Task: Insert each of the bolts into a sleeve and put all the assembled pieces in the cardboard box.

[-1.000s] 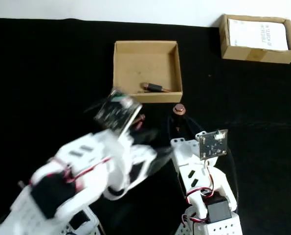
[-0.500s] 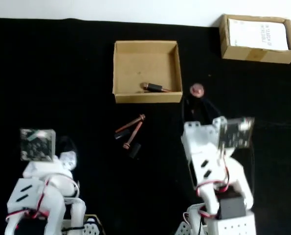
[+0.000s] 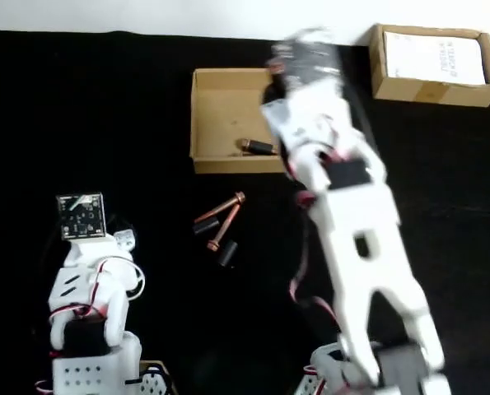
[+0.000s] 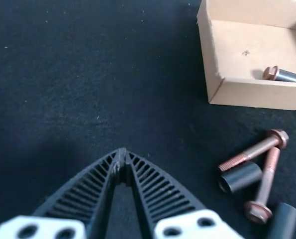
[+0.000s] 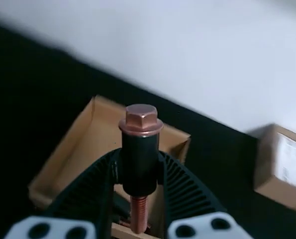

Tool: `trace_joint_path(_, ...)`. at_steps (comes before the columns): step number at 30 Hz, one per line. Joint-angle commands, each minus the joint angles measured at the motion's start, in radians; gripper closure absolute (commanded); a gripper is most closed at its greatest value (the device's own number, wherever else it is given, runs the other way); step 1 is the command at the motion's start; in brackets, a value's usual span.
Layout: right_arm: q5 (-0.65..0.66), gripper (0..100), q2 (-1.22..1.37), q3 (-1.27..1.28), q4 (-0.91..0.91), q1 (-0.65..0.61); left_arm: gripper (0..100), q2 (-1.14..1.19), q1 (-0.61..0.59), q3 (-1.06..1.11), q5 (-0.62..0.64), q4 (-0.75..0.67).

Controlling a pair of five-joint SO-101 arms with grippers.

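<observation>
My right gripper (image 5: 139, 167) is shut on a black sleeve with a copper bolt (image 5: 140, 119) through it, held upright above the open cardboard box (image 5: 73, 167). In the high view the right arm (image 3: 343, 197) stretches over the box (image 3: 216, 115), where one assembled piece (image 3: 257, 147) lies. My left gripper (image 4: 121, 160) is shut on nothing and hangs over bare cloth. The left arm (image 3: 88, 280) sits folded at the near left. Two loose bolts (image 3: 221, 216) and two black sleeves (image 3: 226, 253) lie in front of the box, and the left wrist view shows the bolts (image 4: 254, 150) and a sleeve (image 4: 240, 177).
A second cardboard box (image 3: 436, 64) holding white paper stands at the far right. A black cloth covers the table, with a white wall behind it.
The left arm pulled back from the middle of the table to the near left. The right arm swung forward, carrying the sleeved bolt from in front of the box to above it.
</observation>
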Motion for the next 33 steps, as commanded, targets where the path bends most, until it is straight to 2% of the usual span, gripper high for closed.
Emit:
trace_joint_path(1,0.239,99.2,0.188,-0.151,-0.019,-0.039,99,-0.005,-0.013,0.054,0.008,-0.095)
trace_joint_path(5,0.502,99.2,0.372,-0.252,-0.021,-0.054,99,-0.004,-0.015,0.054,0.009,-0.081)
trace_joint_path(10,0.752,99.2,0.567,-0.383,-0.022,-0.058,99,-0.004,-0.013,0.054,0.009,0.052)
trace_joint_path(14,0.890,99.2,0.716,-0.498,-0.022,-0.050,99,-0.007,-0.012,0.054,0.009,0.058)
trace_joint_path(17,0.942,99.2,0.803,-0.558,-0.022,-0.042,99,-0.008,-0.012,0.054,0.009,0.058)
trace_joint_path(21,0.941,96.7,0.860,-0.576,-0.016,-0.042,99,-0.010,-0.008,0.054,0.009,0.058)
trace_joint_path(26,0.738,81.0,0.816,-0.590,0.077,-0.053,99,-0.010,-0.007,0.054,0.009,0.058)
trace_joint_path(33,0.548,86.2,0.558,-0.599,0.473,-0.061,99,-0.005,-0.007,0.054,0.009,0.058)
